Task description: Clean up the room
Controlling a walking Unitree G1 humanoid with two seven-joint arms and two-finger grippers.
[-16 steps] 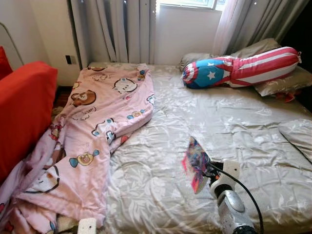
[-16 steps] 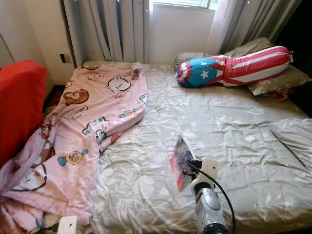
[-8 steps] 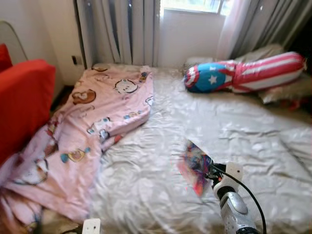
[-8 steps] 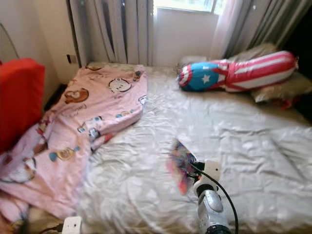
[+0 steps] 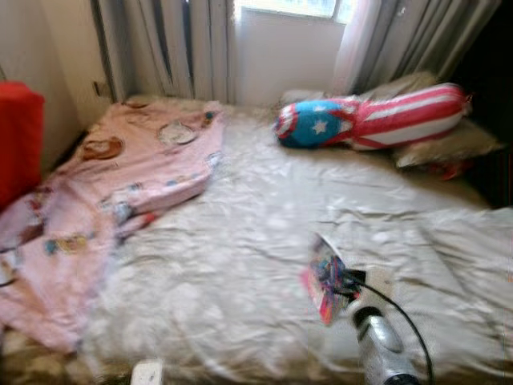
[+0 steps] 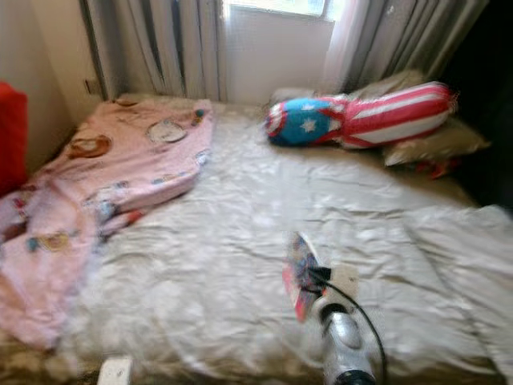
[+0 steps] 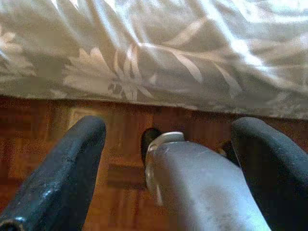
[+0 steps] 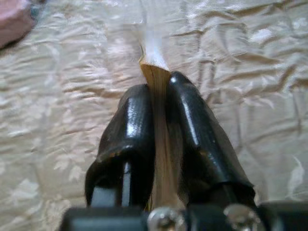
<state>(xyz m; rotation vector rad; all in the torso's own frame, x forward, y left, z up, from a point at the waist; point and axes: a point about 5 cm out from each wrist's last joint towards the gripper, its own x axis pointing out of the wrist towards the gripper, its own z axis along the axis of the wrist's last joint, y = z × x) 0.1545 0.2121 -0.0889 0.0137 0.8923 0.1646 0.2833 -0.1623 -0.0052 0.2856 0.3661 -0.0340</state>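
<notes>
— What kind of room is this showing?

— A bedroom. A wide bed in a pale, leaf-patterned satin cover is taking up most of the head views, with grey curtains and a bright window standing behind it. The head pictures are coming out somewhat blurred.

— What is lying on the bed?

— A pink cartoon-print blanket is sprawling over the bed's left side and spilling off its near left corner. At the head of the bed, under the window, a bolster pillow with a blue star shield and red and white stripes is resting across grey pillows.

— And the robot's arms?

— The right gripper is reaching over the near part of the bed, right of its middle. Its two black fingers are pressing together on a thin colourful book, which is standing on edge above the cover. In the right wrist view the book's pale page edges are poking out between the fingertips.

— The left one?

— The left gripper is hanging low at the foot of the bed, its fingers spread wide apart with nothing between them. Beyond them the bed cover's hem is draping above a brown wooden floor.

— Anything beside the bed?

— A red armchair is sitting left of it, partly cut off.
</notes>
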